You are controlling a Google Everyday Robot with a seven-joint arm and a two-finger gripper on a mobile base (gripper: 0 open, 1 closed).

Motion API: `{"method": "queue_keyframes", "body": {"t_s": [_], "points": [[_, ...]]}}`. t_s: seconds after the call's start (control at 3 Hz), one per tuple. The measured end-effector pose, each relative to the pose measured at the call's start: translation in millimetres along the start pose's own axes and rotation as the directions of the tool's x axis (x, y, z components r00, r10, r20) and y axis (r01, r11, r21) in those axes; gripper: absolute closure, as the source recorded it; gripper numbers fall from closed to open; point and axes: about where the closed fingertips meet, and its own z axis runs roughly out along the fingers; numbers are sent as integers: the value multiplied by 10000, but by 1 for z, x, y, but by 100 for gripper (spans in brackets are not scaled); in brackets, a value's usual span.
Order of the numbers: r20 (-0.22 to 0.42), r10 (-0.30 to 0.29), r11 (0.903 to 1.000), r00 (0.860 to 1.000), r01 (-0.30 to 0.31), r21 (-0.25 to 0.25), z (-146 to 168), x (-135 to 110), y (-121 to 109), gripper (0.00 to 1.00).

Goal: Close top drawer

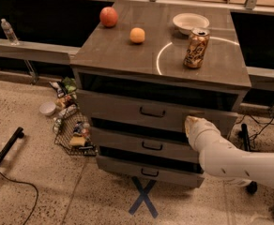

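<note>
The top drawer (127,108) is a wide grey wood-look front with a small black bar handle (152,112). It is all but shut, and a narrow dark gap shows above its front. My gripper (191,125), at the end of the white arm (235,163), is against the right part of the drawer front, to the right of the handle. The arm comes in from the lower right.
Two shorter drawer fronts (148,146) sit below. On the cabinet top (127,55) are an apple (109,16), an orange (137,35), a bowl (190,21) and a can (196,48). A wire basket of snacks (73,136) sits on the floor at the left, and a blue X (144,197) is in front of the cabinet.
</note>
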Motion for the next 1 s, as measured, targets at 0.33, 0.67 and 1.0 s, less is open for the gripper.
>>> {"method": "queue_keyframes", "body": {"t_s": [0.33,0.67,1.0], "points": [[-98,4,10000,10000,-3,46,9,4,-4,100],[-157,6,10000,9999,-5,92,12,7,-8,100],[-156,6,10000,9999,-5,91,10,7,-7,100]]}}
